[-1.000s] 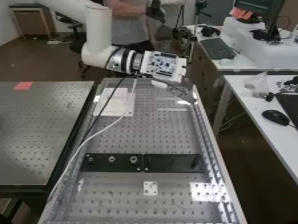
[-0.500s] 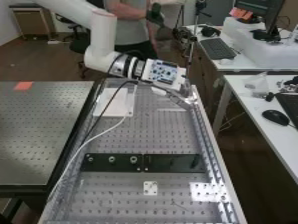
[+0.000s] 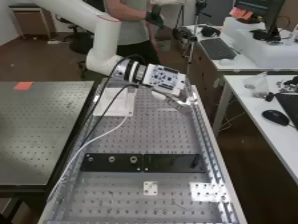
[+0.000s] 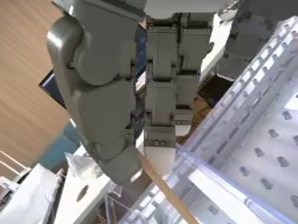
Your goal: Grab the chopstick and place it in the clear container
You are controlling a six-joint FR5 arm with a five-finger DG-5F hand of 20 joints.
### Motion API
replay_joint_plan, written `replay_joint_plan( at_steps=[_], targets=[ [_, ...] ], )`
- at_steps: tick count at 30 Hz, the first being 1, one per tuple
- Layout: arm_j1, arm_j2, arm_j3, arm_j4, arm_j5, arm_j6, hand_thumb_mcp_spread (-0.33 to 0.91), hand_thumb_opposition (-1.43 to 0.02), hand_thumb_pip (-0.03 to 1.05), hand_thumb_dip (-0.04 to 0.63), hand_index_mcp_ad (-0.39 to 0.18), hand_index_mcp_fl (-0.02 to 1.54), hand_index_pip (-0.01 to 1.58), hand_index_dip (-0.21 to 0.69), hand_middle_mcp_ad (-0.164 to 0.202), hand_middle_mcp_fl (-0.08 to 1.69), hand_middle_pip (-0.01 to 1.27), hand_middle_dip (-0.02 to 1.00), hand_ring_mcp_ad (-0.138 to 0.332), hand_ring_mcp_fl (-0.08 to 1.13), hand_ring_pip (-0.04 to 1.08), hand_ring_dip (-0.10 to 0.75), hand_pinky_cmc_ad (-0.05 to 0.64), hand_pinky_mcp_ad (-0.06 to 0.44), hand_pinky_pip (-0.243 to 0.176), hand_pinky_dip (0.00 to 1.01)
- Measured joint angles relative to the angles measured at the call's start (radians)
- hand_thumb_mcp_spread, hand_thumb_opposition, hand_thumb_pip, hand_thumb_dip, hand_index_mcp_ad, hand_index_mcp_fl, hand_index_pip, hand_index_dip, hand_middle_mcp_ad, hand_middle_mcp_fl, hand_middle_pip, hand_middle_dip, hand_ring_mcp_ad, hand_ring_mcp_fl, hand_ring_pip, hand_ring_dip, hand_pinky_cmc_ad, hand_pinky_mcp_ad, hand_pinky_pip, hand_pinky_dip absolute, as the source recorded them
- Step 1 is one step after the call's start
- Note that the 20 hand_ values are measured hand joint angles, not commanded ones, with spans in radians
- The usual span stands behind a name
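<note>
- While the hand (image 4: 106, 115) hangs over the bench's (image 3: 113, 197) far end, thumb and fingers pinch the chopstick (image 4: 167, 192), which slants out past their tips!
- Grab's done, it seems; placing and letting go remain.
- Near the hand, a clear rim (image 4: 247, 201), probably the container's; stick inside it? Can't tell.
- The count: one hand, one chopstick, one rim.

The dark grey hand (image 3: 175, 102) is too small in the high view for me to read; past its thumb (image 4: 103, 107), the wrist view cuts off the tan wooden chopstick (image 4: 170, 194).
</note>
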State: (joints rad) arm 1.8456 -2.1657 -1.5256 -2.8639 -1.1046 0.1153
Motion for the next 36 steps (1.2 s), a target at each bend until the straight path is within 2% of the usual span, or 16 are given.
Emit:
replay_joint_plan(
  at_steps=[6, 9, 13, 15, 17, 20, 21, 23, 25, 27, 28, 30, 32, 36],
  targets=[
    [0.0, -0.005, -0.001, -0.002, -0.005, -0.002, 0.74, -1.05, 0.41, 0.267, -0.15, 1.35, 0.2, 0.463, 0.051, 1.4, 0.23, 0.65, -0.03, 0.81, 0.11, 0.407, 0.379, 0.278, 0.033, 0.16],
    [0.0, -0.007, -0.001, -0.002, -0.004, 0.001, 0.74, -1.05, 0.35, 0.269, -0.15, 1.35, 0.22, 0.463, 0.047, 1.43, 0.24, 0.66, -0.028, 0.8, 0.11, 0.407, 0.379, 0.281, 0.033, 0.16],
    [-0.001, -0.007, -0.003, 0.002, -0.012, -0.001, 0.73, -1.05, 0.36, 0.271, -0.152, 1.33, 0.23, 0.463, 0.049, 1.34, 0.23, 0.66, -0.024, 0.72, 0.11, 0.412, 0.375, 0.281, 0.033, 0.16],
    [-0.002, -0.007, -0.004, 0.002, -0.019, -0.002, 0.69, -1.02, 0.35, 0.278, -0.152, 1.22, 0.24, 0.464, 0.049, 1.25, 0.2, 0.66, -0.028, 0.68, 0.11, 0.417, 0.361, 0.286, 0.033, 0.16],
    [-0.002, -0.006, -0.004, 0.002, -0.027, -0.002, 0.65, -0.97, 0.35, 0.278, -0.152, 1.06, 0.2, 0.442, 0.049, 1.13, 0.16, 0.65, -0.026, 0.57, 0.1, 0.417, 0.347, 0.297, 0.033, 0.16],
    [-0.003, -0.005, -0.005, 0.001, -0.042, 0.002, 0.58, -0.91, 0.35, 0.278, -0.152, 0.97, 0.14, 0.407, 0.045, 1.01, 0.14, 0.66, -0.024, 0.5, 0.09, 0.417, 0.349, 0.298, 0.033, 0.16],
    [-0.004, -0.004, -0.006, 0.001, -0.046, 0.002, 0.57, -0.9, 0.36, 0.278, -0.152, 0.92, 0.12, 0.393, 0.049, 0.98, 0.14, 0.66, -0.007, 0.46, 0.09, 0.417, 0.349, 0.298, 0.031, 0.16],
    [-0.004, -0.003, -0.007, 0.006, -0.049, 0.002, 0.55, -0.88, 0.39, 0.278, -0.152, 0.79, 0.09, 0.393, 0.049, 0.84, 0.13, 0.66, -0.009, 0.34, 0.08, 0.405, 0.328, 0.295, 0.024, 0.15],
    [-0.004, 0.0, -0.01, 0.015, -0.054, 0.0, 0.55, -0.86, 0.39, 0.278, -0.152, 0.76, 0.08, 0.393, 0.049, 0.8, 0.11, 0.65, -0.01, 0.32, 0.08, 0.415, 0.332, 0.295, 0.016, 0.16],
    [-0.004, 0.004, -0.015, 0.026, -0.058, -0.003, 0.52, -0.84, 0.39, 0.278, -0.152, 0.76, 0.08, 0.393, 0.047, 0.81, 0.12, 0.66, -0.012, 0.32, 0.08, 0.415, 0.332, 0.295, -0.012, 0.18],
    [-0.004, 0.009, -0.019, 0.036, -0.062, -0.005, 0.51, -0.83, 0.39, 0.278, -0.152, 0.74, 0.08, 0.393, 0.049, 0.78, 0.12, 0.66, 0.005, 0.3, 0.08, 0.415, 0.332, 0.295, -0.028, 0.19],
    [-0.005, 0.02, -0.026, 0.055, -0.07, -0.011, 0.5, -0.82, 0.39, 0.276, -0.152, 0.69, 0.07, 0.393, 0.045, 0.71, 0.11, 0.65, 0.009, 0.26, 0.08, 0.415, 0.328, 0.295, -0.04, 0.2],
    [-0.005, 0.034, -0.037, 0.079, -0.071, -0.014, 0.47, -0.8, 0.39, 0.274, -0.152, 0.67, 0.06, 0.393, 0.049, 0.66, 0.11, 0.66, 0.005, 0.23, 0.08, 0.415, 0.332, 0.295, -0.044, 0.21],
    [-0.018, 0.087, -0.078, 0.165, -0.089, -0.047, 0.42, -0.77, 0.35, 0.243, -0.152, 0.52, 0.04, 0.393, 0.049, 0.49, 0.09, 0.65, 0.005, 0.13, 0.07, 0.408, 0.332, 0.297, -0.042, 0.22]
  ],
)
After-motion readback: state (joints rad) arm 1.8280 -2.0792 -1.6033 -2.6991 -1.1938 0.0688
